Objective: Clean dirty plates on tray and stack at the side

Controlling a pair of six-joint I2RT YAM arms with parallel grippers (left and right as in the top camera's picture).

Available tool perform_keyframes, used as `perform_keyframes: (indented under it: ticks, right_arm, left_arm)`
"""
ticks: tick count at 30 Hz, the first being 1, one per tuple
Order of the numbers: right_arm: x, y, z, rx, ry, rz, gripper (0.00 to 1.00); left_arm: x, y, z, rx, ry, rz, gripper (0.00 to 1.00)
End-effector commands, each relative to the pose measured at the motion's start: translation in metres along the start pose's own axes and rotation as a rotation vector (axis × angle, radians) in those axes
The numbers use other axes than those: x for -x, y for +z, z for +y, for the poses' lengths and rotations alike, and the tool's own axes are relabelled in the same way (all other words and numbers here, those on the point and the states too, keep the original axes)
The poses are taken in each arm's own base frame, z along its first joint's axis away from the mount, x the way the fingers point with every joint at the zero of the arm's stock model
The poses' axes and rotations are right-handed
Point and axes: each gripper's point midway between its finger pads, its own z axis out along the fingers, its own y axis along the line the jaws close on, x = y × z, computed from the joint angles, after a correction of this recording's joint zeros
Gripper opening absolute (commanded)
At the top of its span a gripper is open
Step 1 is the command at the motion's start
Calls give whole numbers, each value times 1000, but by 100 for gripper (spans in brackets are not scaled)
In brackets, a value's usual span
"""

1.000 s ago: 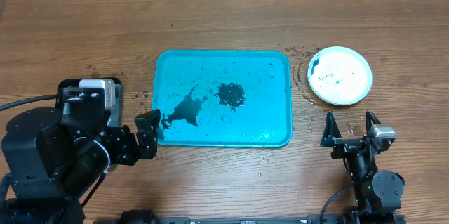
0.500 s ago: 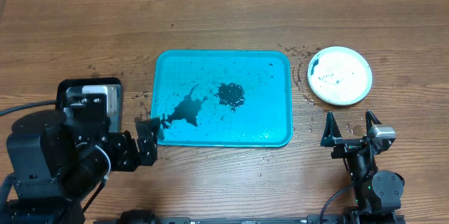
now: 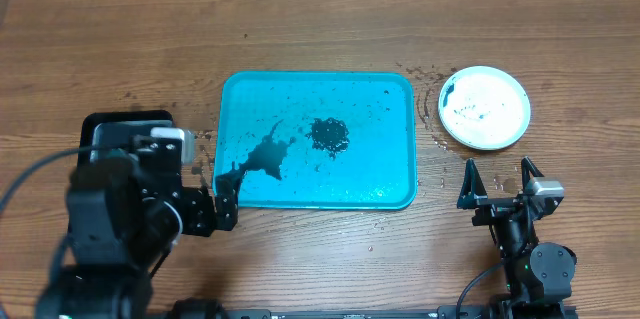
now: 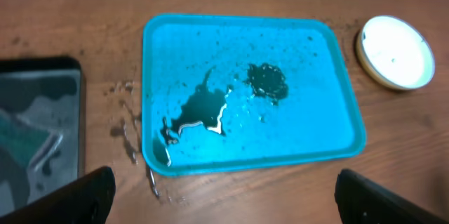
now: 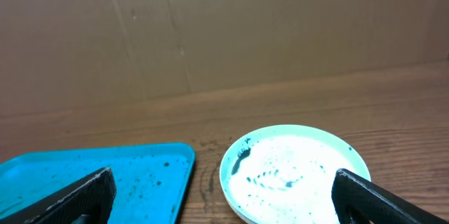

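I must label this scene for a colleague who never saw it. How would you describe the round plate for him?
Find the large turquoise tray in the middle of the wooden table. Just past its right edge, near the far corner, lies the plate, apart from the tray. It alone is round, white inside with dark specks.

The large turquoise rectangular plastic tray (image 3: pixel 390 164) carries a black puddle-shaped smear (image 3: pixel 266 158) toward its 8 o'clock corner, a black speckled clump (image 3: pixel 329 135) near its centre, and fine dark specks along 12 o'clock. The small white round plastic plate (image 3: pixel 490 94) shows dark flecks and a pale teal rim. The wooden table (image 3: pixel 300 19) is brown with streaked grain.
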Motion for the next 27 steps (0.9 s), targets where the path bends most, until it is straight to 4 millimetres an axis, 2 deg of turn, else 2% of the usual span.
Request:
perform_keyframes:
  ticks: [1, 4, 9, 14, 19, 23, 27]
  right_arm:
    - [-1, 0, -3, -11, -7, -7, 100]
    - [-1, 0, -3, -11, -7, -7, 100]
    - [-1, 0, -3, -11, -7, -7, 100]
    - [-1, 0, -3, -11, -7, -7, 100]
    - [-1, 0, -3, -11, -7, -7, 100]
    - [-1, 0, -3, -12, -7, -7, 100]
    - [-1, 0, -3, -12, -7, -7, 100]
  left_arm:
    - [-18, 15, 4, 2, 122, -73, 100]
    - [-25, 39, 12, 13, 157, -194, 100]
    - [-29, 62, 18, 17, 201, -373, 100]
    - [-29, 74, 21, 18, 238, -548, 100]
    - [-31, 76, 24, 34, 258, -651, 100]
    - [-39, 80, 44, 113, 158, -670, 100]
    - [-52, 83, 80, 233, -111, -697, 100]
